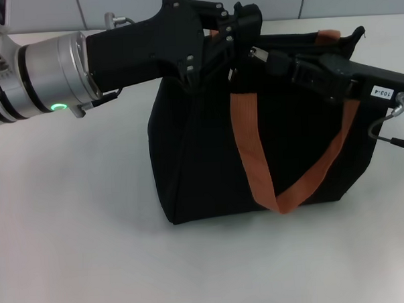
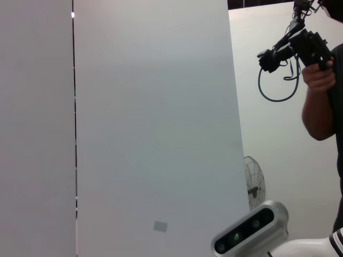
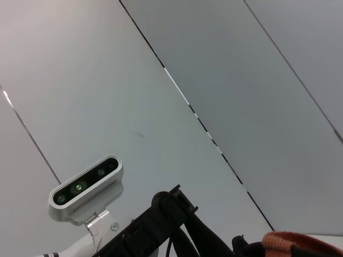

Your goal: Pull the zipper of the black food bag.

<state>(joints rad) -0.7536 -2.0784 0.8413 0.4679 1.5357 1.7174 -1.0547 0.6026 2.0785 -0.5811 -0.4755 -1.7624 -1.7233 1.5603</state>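
Observation:
The black food bag [image 1: 202,158] stands upright on the white table in the middle of the head view. One orange-brown strap [image 1: 252,149] hangs down its front, and a strap also shows in the right wrist view [image 3: 300,242]. My left gripper [image 1: 244,22] reaches in from the left and sits at the bag's top edge. My right gripper [image 1: 266,59] reaches in from the right along the bag's top, its fingers closed to a narrow tip at a small silver tab, the zipper [image 1: 257,53]. The zip track is hidden behind the two grippers.
The white table [image 1: 77,217] spreads to the left of and in front of the bag. The left wrist view shows a wall, a person [image 2: 321,96] holding a device, and the camera on my right arm [image 2: 252,230]. The right wrist view shows wall panels and the camera on my left arm.

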